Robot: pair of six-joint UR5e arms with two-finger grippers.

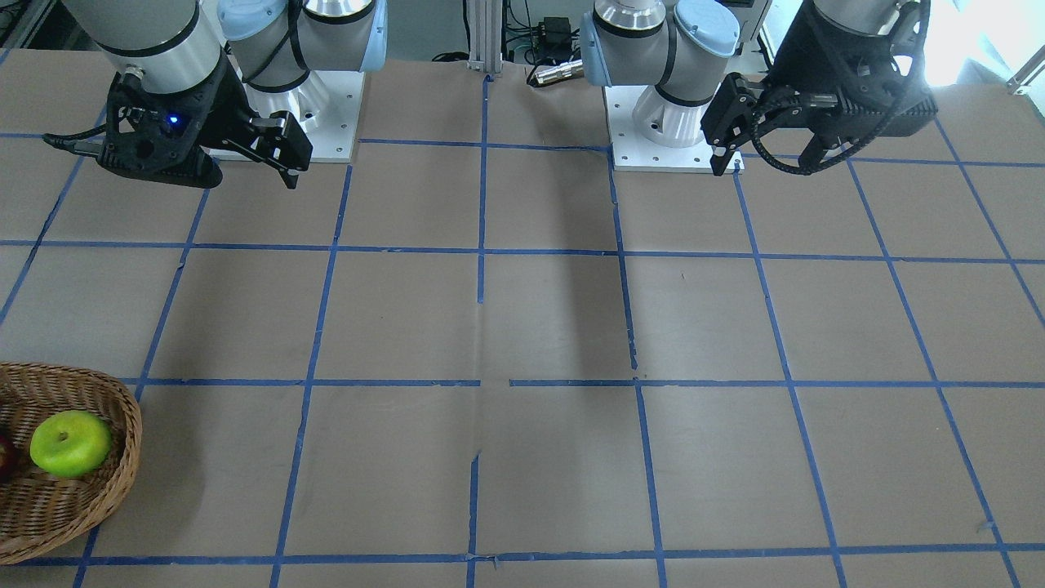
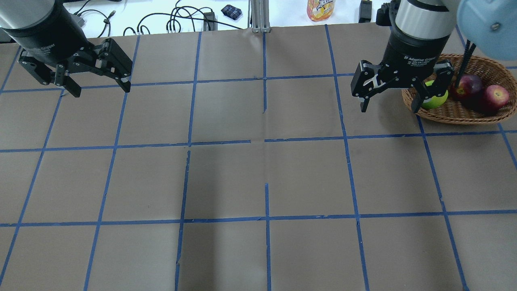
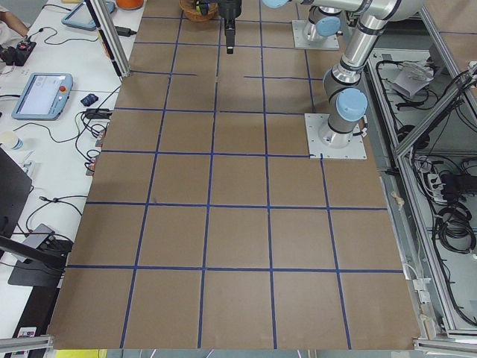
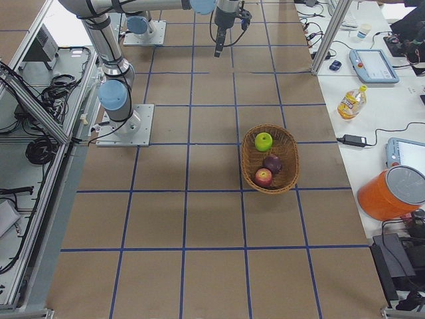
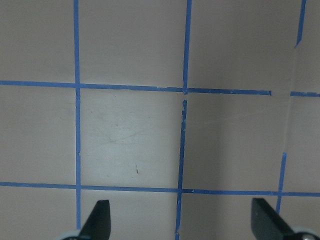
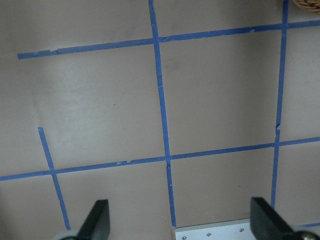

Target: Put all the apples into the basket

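Observation:
The wicker basket (image 2: 464, 116) stands at the far right of the table. In it lie the lime green apple (image 2: 438, 100), the dark maroon apple (image 2: 468, 84) and the red apple (image 2: 497, 96). The exterior right view shows the same basket (image 4: 247, 159) with the green apple (image 4: 263, 141), the maroon apple (image 4: 271, 163) and the red apple (image 4: 263, 177). My right gripper (image 2: 389, 106) hangs open and empty above the table just left of the basket, one finger partly hiding the green apple. My left gripper (image 2: 101, 89) is open and empty at the far left.
The brown table carries a blue tape grid. Both arm bases (image 1: 669, 122) stand at the robot's edge. A drink bottle (image 2: 321, 8) and cables lie beyond the far edge. A sliver of basket (image 6: 307, 4) shows in the right wrist view.

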